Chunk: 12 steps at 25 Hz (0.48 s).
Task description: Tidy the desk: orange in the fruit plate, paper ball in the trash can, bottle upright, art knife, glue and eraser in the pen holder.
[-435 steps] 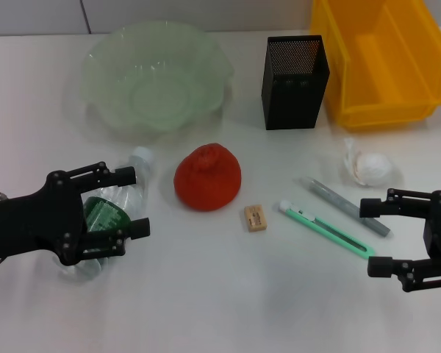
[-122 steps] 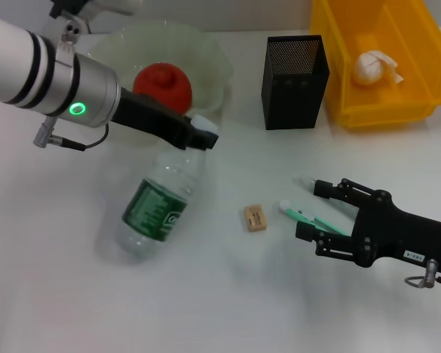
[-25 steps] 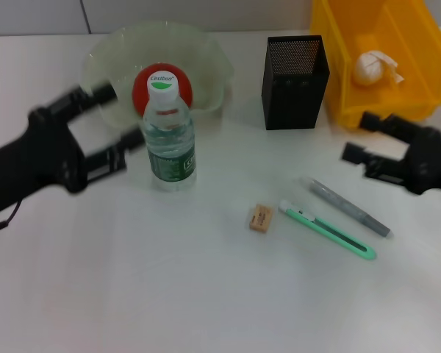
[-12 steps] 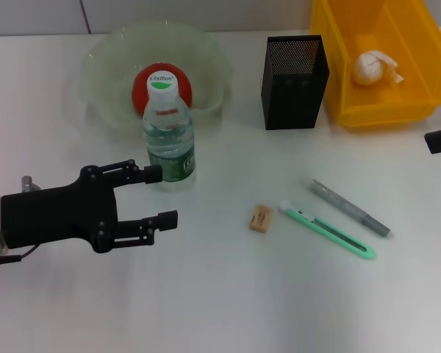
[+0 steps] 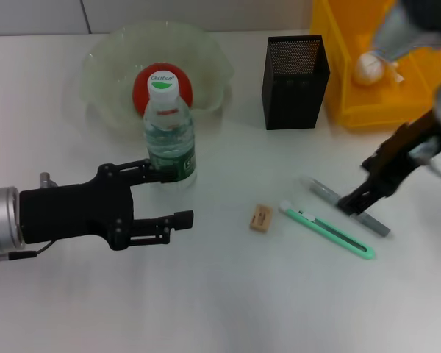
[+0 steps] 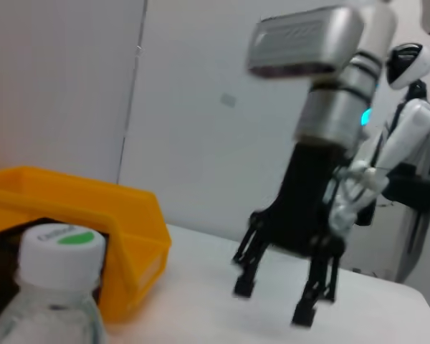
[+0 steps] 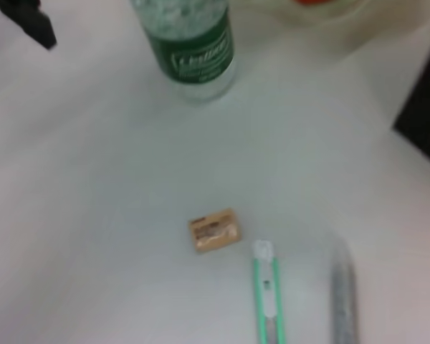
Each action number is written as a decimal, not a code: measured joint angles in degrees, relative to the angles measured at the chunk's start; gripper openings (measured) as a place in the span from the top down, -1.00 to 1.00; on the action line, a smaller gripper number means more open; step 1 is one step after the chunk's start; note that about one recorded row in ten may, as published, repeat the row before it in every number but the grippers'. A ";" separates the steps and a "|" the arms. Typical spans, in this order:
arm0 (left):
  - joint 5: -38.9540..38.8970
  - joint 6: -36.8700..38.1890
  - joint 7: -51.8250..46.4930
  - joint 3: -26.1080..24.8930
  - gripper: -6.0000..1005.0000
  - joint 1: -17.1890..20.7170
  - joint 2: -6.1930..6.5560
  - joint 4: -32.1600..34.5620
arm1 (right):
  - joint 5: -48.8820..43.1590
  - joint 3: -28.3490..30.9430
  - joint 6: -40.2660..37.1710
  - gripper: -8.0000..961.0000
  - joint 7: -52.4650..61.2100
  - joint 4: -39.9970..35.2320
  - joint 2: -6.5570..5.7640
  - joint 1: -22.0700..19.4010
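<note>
While one bottle [image 5: 169,136] stands upright on the white table [image 5: 220,301], just in front of the single green fruit plate [image 5: 110,62] that holds one orange [image 5: 140,84], the left tool [image 5: 169,197] hovers beside the bottle's base with its two fingers spread apart and nothing between them. The right tool [image 5: 364,184] hangs over the glue [image 5: 349,207], a grey stick, its fingers apart and pointing down at it; whether they touch it cannot be told. Three small items lie loose on the table: that one glue stick, one green art knife [image 5: 327,230] just beside it, and one tan eraser [image 5: 261,218] a little further toward the bottle. One black mesh pen holder [image 5: 294,71] stands behind them, and next to it one yellow trash can [image 5: 375,88] contains one white paper ball [image 5: 369,68]. In the right wrist view the eraser, art knife and glue lie below the bottle
</note>
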 joint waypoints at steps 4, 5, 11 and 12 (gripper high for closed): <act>2.89 -0.09 -0.97 -0.14 -0.56 -0.88 -0.43 0.10 | -0.21 -5.10 6.98 -0.76 0.03 8.31 0.06 2.75; 3.89 -0.11 -1.44 -0.22 -0.56 -1.05 -0.51 0.15 | -0.19 -6.38 8.53 -0.75 0.02 9.66 0.12 3.41; 7.11 0.07 -3.02 -0.21 -0.56 -1.38 -0.58 0.89 | 1.40 -11.31 14.47 -0.75 -0.07 16.98 0.35 7.14; 7.11 0.07 -3.02 -0.21 -0.56 -1.38 -0.58 0.89 | 1.40 -11.31 14.47 -0.75 -0.07 16.98 0.35 7.14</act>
